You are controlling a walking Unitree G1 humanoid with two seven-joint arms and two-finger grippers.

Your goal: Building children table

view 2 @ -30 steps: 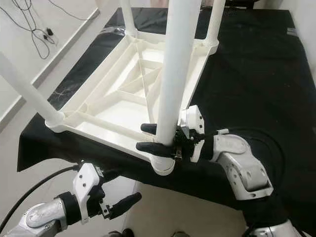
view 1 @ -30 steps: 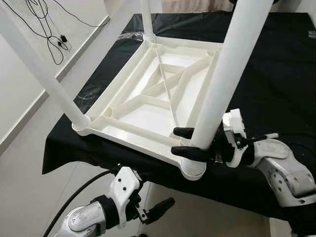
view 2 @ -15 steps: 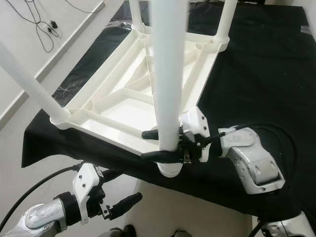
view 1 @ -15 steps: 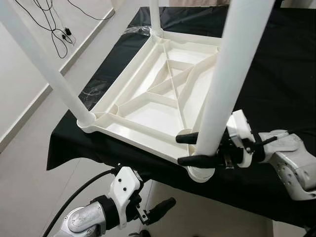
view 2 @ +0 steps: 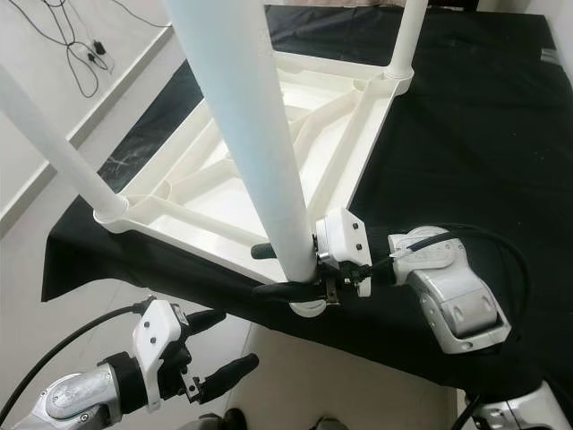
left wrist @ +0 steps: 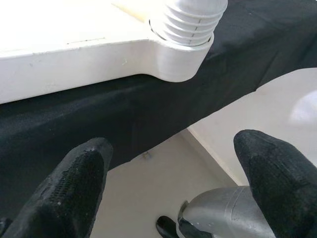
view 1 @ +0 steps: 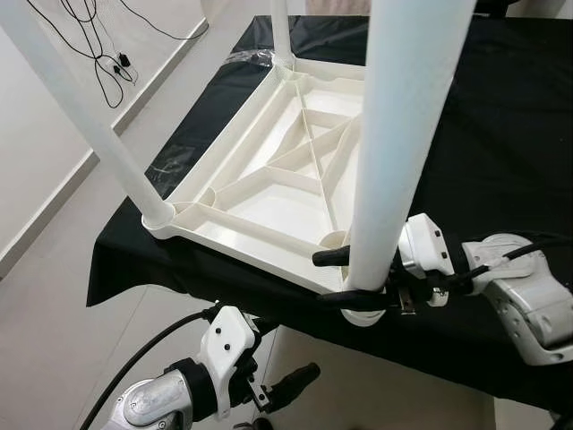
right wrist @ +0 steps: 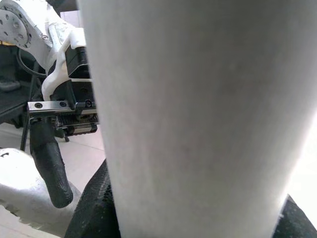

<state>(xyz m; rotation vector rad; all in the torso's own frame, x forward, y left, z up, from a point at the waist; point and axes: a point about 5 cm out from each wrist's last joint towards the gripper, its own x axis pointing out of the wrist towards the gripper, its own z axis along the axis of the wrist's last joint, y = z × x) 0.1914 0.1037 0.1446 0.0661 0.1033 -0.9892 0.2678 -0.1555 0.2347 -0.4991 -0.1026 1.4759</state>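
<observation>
Tabletop [view 1: 269, 202] lies upside down on the black-clothed table [view 1: 501, 134]. Right gripper [view 1: 351, 279] clamps the near leg [view 1: 403, 134] just above its corner socket — leg has tilted since a second ago, probably being screwed in. Left gripper [view 2: 215, 345] idle below, jaws open.

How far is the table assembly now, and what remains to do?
Done: three white legs stand in the corners of the upside-down tabletop on the black cloth. In hand: the right hand grips the fourth leg at the near corner socket, thread visible. The left hand hangs open below. Left: seating it fully and turning the table over.
</observation>
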